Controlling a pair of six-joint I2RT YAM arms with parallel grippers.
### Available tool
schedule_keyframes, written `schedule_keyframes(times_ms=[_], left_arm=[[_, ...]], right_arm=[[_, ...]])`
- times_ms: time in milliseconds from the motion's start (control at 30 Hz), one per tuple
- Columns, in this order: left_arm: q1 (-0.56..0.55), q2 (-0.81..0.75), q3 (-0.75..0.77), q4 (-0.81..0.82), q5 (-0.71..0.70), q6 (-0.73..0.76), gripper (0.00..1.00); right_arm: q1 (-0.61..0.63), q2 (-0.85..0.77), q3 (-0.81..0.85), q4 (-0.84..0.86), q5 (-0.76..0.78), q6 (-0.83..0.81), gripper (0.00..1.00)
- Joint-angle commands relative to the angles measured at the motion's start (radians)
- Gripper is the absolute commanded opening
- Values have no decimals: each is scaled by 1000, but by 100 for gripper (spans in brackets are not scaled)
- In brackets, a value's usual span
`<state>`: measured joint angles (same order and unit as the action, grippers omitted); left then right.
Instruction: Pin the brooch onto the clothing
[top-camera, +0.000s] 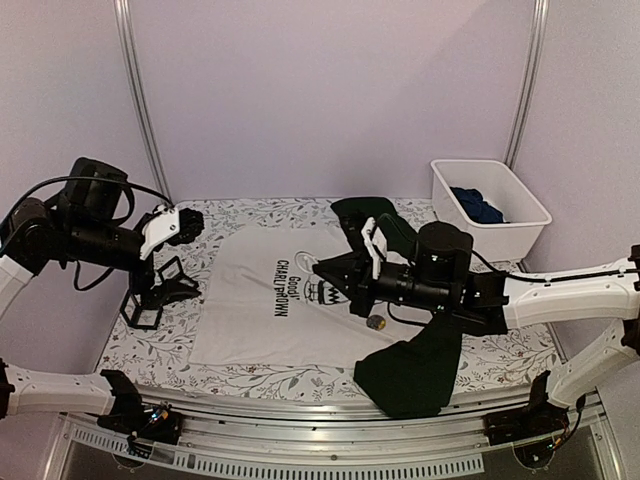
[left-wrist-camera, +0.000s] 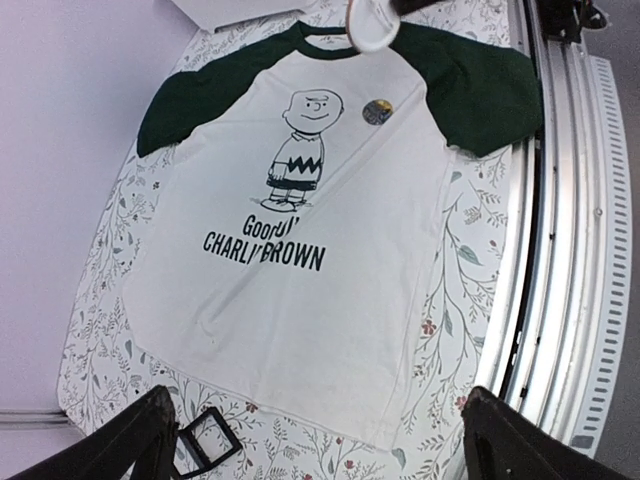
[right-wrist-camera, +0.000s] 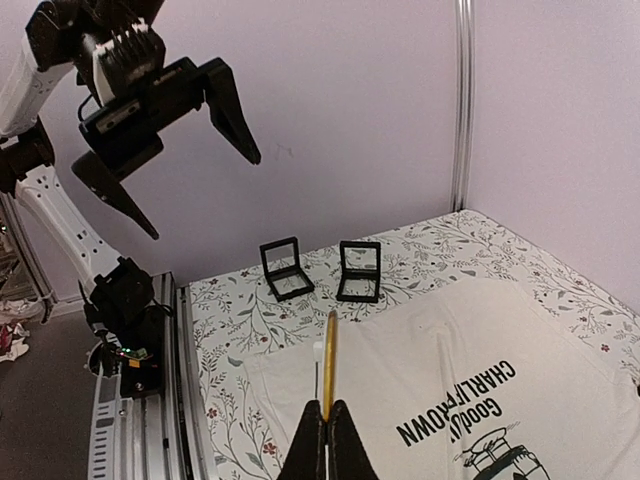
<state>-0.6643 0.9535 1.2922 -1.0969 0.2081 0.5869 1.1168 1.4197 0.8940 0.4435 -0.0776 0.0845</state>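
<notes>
The clothing (top-camera: 250, 320) (left-wrist-camera: 300, 300) (right-wrist-camera: 450, 360), a white T-shirt with dark sleeves and a Charlie Brown print, lies flat on the floral table. My right gripper (top-camera: 322, 268) (right-wrist-camera: 329, 420) hovers over the shirt's chest, shut on a brooch (right-wrist-camera: 329, 360). That brooch shows edge-on as a thin gold rim with a white pin part beside it. A small round badge (top-camera: 376, 323) (left-wrist-camera: 376, 111) lies on the shirt near one shoulder. My left gripper (top-camera: 192, 228) (left-wrist-camera: 325, 440) (right-wrist-camera: 203, 195) is raised above the shirt's hem, open wide, with nothing between its fingers.
Two open black display boxes (top-camera: 150, 300) (right-wrist-camera: 285, 268) (right-wrist-camera: 359, 270) stand on the cloth left of the hem. At the back right a white bin (top-camera: 500, 240) holds a dark blue garment (top-camera: 478, 205). A metal rail (top-camera: 320, 410) (left-wrist-camera: 560, 250) runs along the near edge.
</notes>
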Motion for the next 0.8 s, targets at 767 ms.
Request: schedule_keyframes(times_ms=[767], left_arm=[[-154,633,-416,1938,349,-773,99]], right_arm=[[-459,-144,-234,225,-708,187,0]])
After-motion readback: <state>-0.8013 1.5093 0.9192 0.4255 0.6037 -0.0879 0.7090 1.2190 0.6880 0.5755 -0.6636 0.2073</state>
